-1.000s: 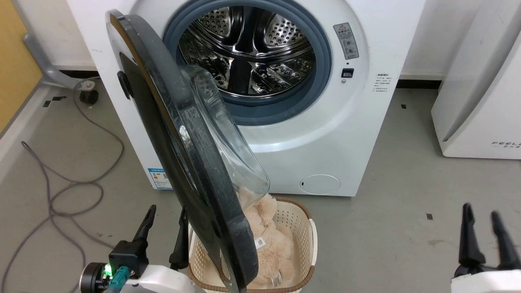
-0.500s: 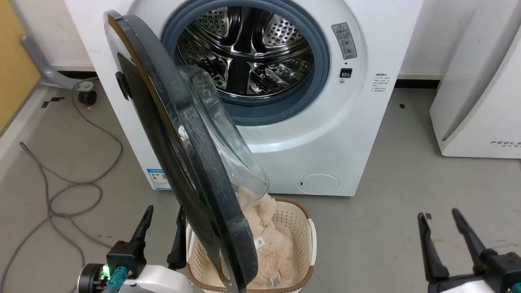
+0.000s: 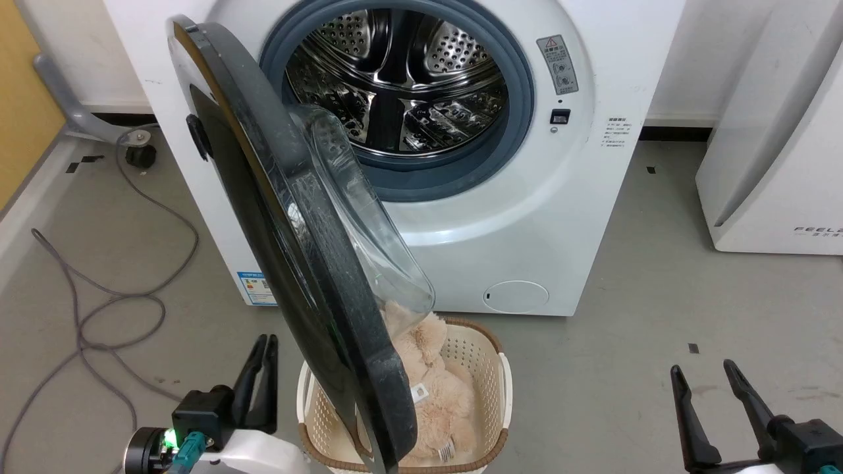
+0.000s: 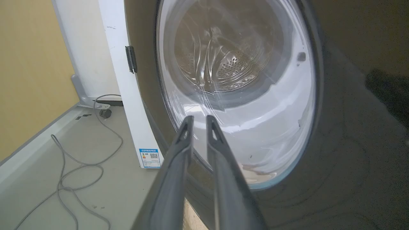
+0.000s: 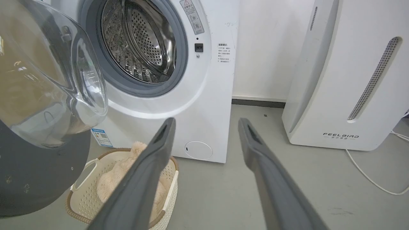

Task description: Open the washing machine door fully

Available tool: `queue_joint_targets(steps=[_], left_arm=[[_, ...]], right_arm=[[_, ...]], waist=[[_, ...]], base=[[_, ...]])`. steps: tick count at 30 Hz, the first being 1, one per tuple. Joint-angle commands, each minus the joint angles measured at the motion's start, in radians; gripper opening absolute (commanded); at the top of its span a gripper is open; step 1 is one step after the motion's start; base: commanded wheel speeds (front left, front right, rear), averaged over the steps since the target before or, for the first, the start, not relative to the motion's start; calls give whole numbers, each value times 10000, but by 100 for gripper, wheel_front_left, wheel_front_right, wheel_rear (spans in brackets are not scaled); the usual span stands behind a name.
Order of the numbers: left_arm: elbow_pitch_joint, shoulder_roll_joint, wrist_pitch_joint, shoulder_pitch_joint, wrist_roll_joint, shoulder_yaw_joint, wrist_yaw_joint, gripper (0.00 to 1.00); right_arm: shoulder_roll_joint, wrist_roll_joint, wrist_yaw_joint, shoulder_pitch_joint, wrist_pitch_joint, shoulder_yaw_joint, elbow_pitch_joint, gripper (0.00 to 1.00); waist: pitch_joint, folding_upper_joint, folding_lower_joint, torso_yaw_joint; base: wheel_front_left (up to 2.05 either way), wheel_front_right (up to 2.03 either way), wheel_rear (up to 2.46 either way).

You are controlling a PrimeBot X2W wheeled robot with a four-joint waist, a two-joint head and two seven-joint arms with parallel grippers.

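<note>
The washing machine door [image 3: 309, 263] is shown swung partway out from the washing machine [image 3: 527, 217]. Beside its outer face the left gripper [image 3: 266, 341] is held, jaws nearly closed, empty; the right gripper [image 3: 702, 367], jaws wide, is well apart. Further swinging is judged needed.

Smooth grey floor [image 3: 658, 263], dotted with small black marks [image 3: 694, 349]. Behind, a white wall [image 5: 265, 48] edged below by dark skirting [image 3: 678, 135]. At left, a yellow panel [image 4: 28, 80] above a pale grey ledge [image 3: 26, 197]. Loose grey cable [image 3: 132, 303] looped over the floor near a small black caster [image 3: 143, 156]. At right, a tall white sloped appliance [image 3: 770, 164] marked FEELBIRD, with a thin white cord [image 5: 367, 179] beside it. Soft, even light.
</note>
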Motion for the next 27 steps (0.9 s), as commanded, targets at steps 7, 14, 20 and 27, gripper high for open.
queue_joint_targets(steps=[7, 14, 20, 27], left_arm=[[-94, 66, -53, 165, 49, 26, -42, 0], [-1145, 142, -50, -112, 4, 161, 151, 0], [-3261, 355, 178, -443, 193, 198, 339, 0], [-6040, 454, 420, -830, 477, -24, 426, 0]], right_arm=[[33, 94, 6, -3, -59, 14, 79, 100], [33, 175, 6, 42, -50, -11, 110, 100], [33, 244, 6, 73, -46, -33, 139, 100], [33, 220, 6, 51, -2, -62, 202, 100]], waist=[[-3, 0, 0, -19], [2, 0, 0, 18], [-21, 0, 0, 43], [-22, 0, 0, 47]], base=[[0, 0, 0], [0, 0, 0], [0, 0, 0], [0, 0, 0]])
